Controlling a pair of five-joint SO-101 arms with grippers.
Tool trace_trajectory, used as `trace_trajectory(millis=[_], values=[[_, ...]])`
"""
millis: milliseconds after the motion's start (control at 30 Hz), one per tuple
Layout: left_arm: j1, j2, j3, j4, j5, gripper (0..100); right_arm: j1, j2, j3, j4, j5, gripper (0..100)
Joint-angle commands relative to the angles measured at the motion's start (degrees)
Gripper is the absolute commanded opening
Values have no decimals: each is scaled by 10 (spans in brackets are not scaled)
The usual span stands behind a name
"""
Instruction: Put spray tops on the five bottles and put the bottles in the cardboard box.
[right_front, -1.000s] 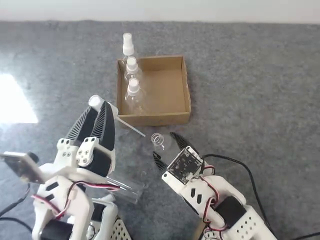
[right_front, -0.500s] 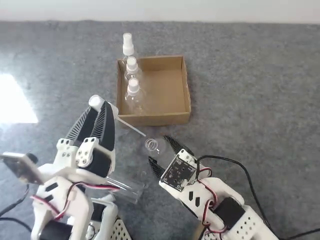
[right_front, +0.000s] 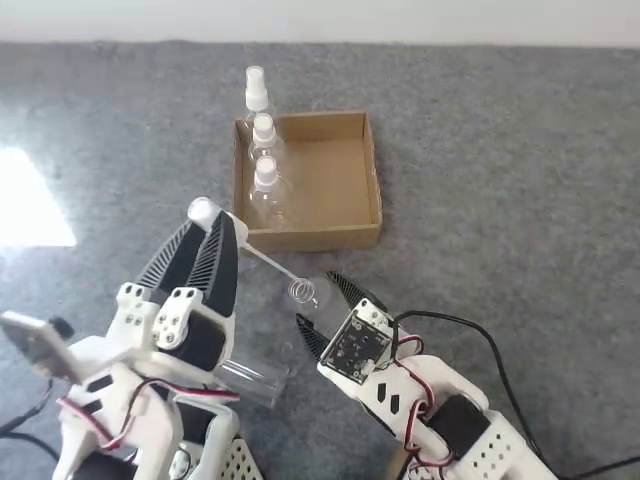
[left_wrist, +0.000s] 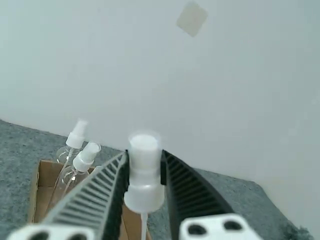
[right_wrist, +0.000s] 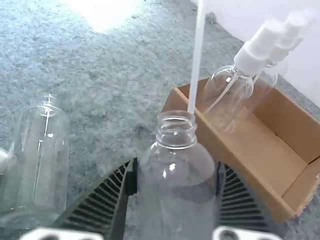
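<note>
Pinching a white plastic spray top (left_wrist: 144, 175), the left gripper (left_wrist: 144, 159) hangs its tube over a clear plastic bottle (right_wrist: 175, 150) (clasped upright by the right gripper (right_wrist: 176, 172)) just beside the brown cardboard box (right_front: 310, 238).

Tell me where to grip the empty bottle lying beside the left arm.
Grip the lying bottle around its mid-body, probably coming down from above, across its long axis. It lies on its side, uncapped, so both round flanks look free.

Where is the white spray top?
In the high view, the left pincer grips the spray top, its tube at the open bottle, near the cardboard box.
</note>
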Motion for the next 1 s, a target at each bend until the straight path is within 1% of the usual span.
trace_trajectory(millis=[0, 300, 400, 533, 967], values=[[5, -3, -7, 2, -11, 13, -4, -7, 13, -14, 11, 169], [4, -3, 7, 3, -14, 13, -3, -7, 13, -14, 11, 169], [11, -3, 20, 0, -39, 13, -3, -7, 13, -14, 11, 169], [18, -3, 35, -1, -50, 13, -3, -7, 13, -14, 9, 169], [18, -3, 52, -1, -52, 13, -2, -7, 13, -14, 9, 169]])
